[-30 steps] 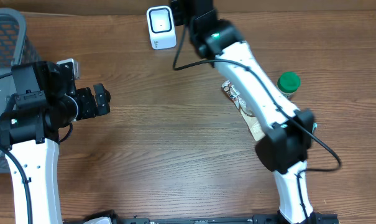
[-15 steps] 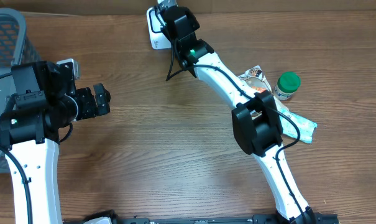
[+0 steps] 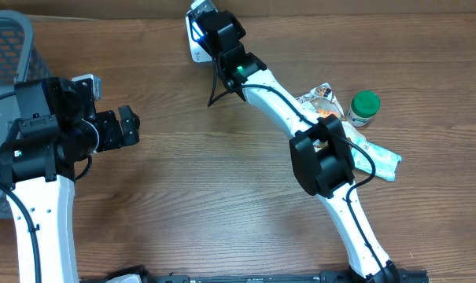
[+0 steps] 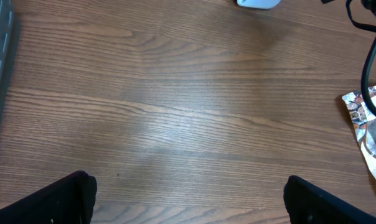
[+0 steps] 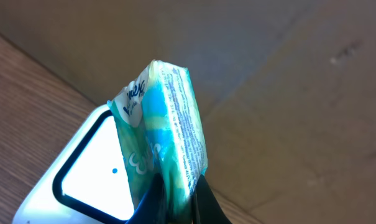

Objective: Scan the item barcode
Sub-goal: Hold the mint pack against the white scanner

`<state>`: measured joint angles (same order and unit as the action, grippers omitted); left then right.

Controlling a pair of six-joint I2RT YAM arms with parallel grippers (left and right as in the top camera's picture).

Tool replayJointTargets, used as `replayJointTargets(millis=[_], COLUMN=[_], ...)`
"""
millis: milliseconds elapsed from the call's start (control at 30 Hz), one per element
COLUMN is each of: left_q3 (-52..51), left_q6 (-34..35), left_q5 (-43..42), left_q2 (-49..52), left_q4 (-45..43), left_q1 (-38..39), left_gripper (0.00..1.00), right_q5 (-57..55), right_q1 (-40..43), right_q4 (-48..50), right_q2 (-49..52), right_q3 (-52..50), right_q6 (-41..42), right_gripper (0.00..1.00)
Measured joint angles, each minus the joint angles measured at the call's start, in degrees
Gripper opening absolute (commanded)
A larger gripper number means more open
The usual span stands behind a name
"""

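Presenting tissue packet (image 5: 169,118), pinched tight in right gripper (image 5: 175,202), just in front of scanner (image 5: 91,171); pickup done, read unconfirmed. Left gripper (image 4: 188,199) spread wide, empty.

The left arm (image 3: 41,208) and right arm (image 3: 281,98) have glossy white shells on their long links, bulky matte-black joint housings (image 3: 322,161), a thin black cable (image 3: 215,82) and small green light (image 3: 240,70) on the right, and blunt black fingers (image 4: 63,199) on the left tool (image 3: 134,127).

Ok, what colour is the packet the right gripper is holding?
Light blue, green and white packet; the right wrist view shows it best.
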<state>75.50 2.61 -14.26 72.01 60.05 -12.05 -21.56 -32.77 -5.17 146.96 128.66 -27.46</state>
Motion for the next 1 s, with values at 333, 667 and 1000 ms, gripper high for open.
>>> replayJointTargets(millis=[333,667,1000], left_q3=[0.0,0.0,0.0], left_q6=[0.0,0.0,0.0], left_q5=[0.0,-0.02,-0.02], left_q2=[0.0,0.0,0.0], left_q4=[0.0,0.0,0.04], left_q1=[0.0,0.0,0.0], left_gripper=[1.0,1.0,0.99], right_q5=[0.11,-2.99,-3.28], right_q1=[-0.28,-0.83,-3.23], right_q4=[1.53,0.9,-26.82], right_q2=[1.97,1.95,-9.22], right_q3=[0.0,0.0,-0.76], right_q6=[-4.09,-4.37,11.13], right_gripper=[0.04,0.04,0.04])
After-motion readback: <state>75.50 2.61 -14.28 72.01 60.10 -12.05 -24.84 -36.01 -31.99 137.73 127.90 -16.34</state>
